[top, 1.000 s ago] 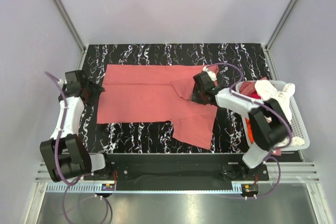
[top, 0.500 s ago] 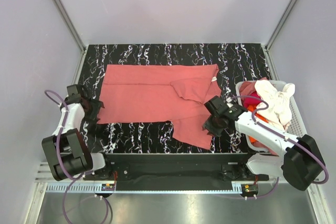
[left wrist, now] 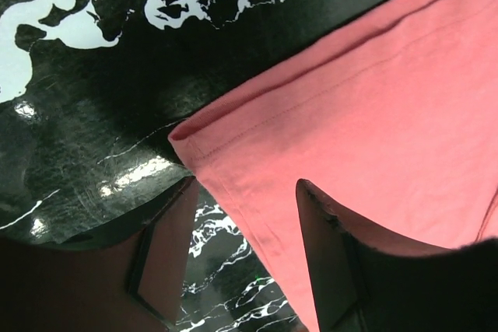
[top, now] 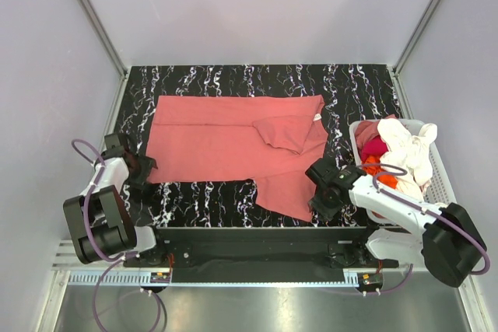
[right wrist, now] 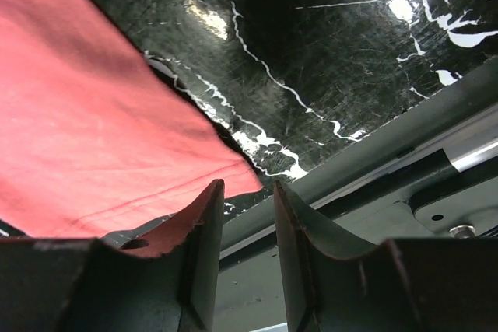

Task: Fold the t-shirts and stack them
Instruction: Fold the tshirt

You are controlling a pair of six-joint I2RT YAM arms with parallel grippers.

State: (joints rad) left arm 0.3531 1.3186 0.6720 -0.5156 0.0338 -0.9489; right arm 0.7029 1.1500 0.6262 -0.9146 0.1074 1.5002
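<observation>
A large salmon-pink t-shirt [top: 218, 141] lies spread on the black marbled table, its right sleeve [top: 286, 130] folded in over the body. My left gripper [top: 138, 169] is at the shirt's near-left corner. In the left wrist view it [left wrist: 245, 258] is open, with the hem edge [left wrist: 233, 192] running between the jaws. My right gripper [top: 320, 190] is at the shirt's near-right corner. In the right wrist view it [right wrist: 247, 192] is open a little and empty, with the shirt corner [right wrist: 233, 180] just ahead of the tips. Cream [top: 406, 147], magenta [top: 373, 147] and orange [top: 373, 167] shirts lie in a basket.
The white slatted basket [top: 445, 188] stands at the table's right edge, close behind my right arm. The table's metal front rail [right wrist: 373, 184] runs right below the right gripper. Grey walls enclose the table on three sides.
My right gripper has left the folded sleeve at the far right and moved to the shirt's near-right corner. My left gripper has slid nearer along the shirt's left edge.
</observation>
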